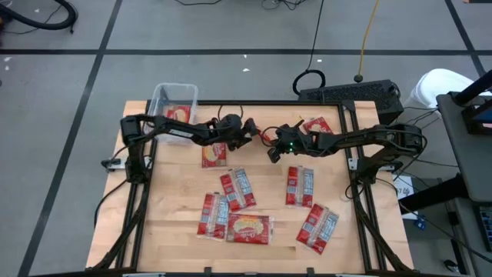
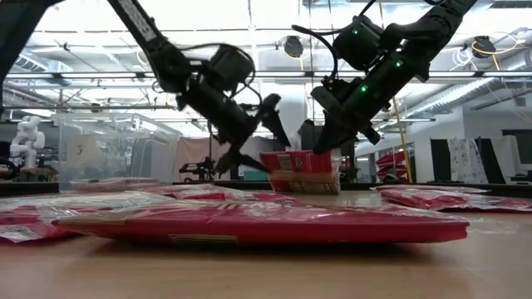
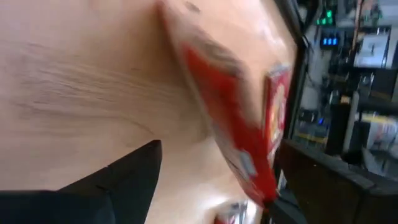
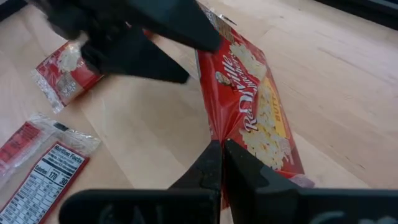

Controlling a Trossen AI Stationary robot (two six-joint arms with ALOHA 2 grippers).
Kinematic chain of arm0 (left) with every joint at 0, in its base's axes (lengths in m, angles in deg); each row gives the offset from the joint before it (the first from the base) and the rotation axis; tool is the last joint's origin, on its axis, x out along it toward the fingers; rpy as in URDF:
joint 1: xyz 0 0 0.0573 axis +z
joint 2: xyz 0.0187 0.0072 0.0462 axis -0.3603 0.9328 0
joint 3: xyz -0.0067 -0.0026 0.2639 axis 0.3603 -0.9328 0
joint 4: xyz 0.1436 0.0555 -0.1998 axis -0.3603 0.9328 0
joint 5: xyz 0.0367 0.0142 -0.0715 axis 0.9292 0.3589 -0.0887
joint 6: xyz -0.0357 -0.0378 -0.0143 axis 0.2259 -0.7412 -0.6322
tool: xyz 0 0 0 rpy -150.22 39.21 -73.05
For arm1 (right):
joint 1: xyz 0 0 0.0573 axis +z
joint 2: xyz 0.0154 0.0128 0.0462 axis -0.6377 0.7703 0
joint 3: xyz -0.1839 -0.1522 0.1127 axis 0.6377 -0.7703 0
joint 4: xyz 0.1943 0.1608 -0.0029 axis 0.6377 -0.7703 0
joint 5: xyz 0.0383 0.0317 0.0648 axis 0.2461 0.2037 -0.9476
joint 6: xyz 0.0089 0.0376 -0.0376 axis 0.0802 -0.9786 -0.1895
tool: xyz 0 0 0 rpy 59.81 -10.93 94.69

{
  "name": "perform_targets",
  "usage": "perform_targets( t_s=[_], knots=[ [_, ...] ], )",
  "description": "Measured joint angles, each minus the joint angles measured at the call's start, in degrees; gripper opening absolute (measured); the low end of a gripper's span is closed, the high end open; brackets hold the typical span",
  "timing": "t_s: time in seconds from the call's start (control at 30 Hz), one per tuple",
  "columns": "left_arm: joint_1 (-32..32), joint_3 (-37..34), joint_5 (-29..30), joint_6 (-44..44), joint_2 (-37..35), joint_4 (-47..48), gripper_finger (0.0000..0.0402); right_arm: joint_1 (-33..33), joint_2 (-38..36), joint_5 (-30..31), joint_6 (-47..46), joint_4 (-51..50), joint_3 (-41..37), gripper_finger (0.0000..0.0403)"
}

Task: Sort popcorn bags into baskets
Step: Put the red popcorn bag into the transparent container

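Near the centre of the high view: right gripper (image 1: 274, 150), jaws pinched shut on the lower edge of one popcorn bag (image 2: 299, 166). Holds that bag on edge just above the desk (image 1: 177, 231), yellow popcorn picture facing the right wrist camera. Just left of it, close to the bag's upper end: left gripper (image 2: 253, 154), jaws spread wide, nothing between them; contact with the bag cannot be told. At the upper left corner of the desk: the basket (image 1: 173, 94), a clear tub standing upright, its far end reaching past the desk's edge. Toward the tub's near end, a red packet (image 1: 178, 114) seen through the clear plastic, partly covered by the left arm (image 1: 165, 129); looks to lie inside, though the near rim is hidden. Rest of the tub bare. In the low view, the same tub at frame left, contents not readable through its walls. Flat on the desk, seven loose popcorn bags: one (image 1: 214, 156) just below the left arm, one (image 1: 237, 188) below that near the middle, two side by side at lower centre (image 1: 211, 215) and (image 1: 250, 228), the second showing its popcorn picture, one (image 1: 300, 186) right of centre, one (image 1: 317, 228) at lower right, and one (image 1: 317, 125) at upper right just above the right arm. All loose bags well apart from the tub, except the one just below the left arm, which lies close to it.
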State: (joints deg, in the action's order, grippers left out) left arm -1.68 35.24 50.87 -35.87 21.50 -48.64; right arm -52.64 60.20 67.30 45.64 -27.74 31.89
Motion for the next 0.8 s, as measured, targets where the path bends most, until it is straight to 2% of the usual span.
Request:
perform_targets(
  t_s=[0.1,0.2,0.4,0.63,0.8],
  knots=[
    [0.4,0.0,0.2,-2.2,3.0,-5.6,0.0324,0.0,0.0,0.0,0.0,0.0,0.0,0.0000],
    [0.5,0.0,0.3,-4.3,4.7,-8.2,0.0287,0.0,0.0,-0.2,0.0,0.0,0.0,0.0000],
    [0.4,0.0,2.8,-5.6,5.2,-9.5,0.0164,0.0,0.0,-0.2,0.0,0.0,0.0,0.0000],
    [1.0,0.0,2.7,-4.6,5.3,-14.3,0.0029,0.0,0.0,-0.2,0.0,0.7,0.0,0.0005],
    [1.9,0.0,0.7,-3.8,5.3,-20.0,0.0026,-0.1,-3.1,-0.2,0.5,0.5,0.0,0.0047]
  ],
)
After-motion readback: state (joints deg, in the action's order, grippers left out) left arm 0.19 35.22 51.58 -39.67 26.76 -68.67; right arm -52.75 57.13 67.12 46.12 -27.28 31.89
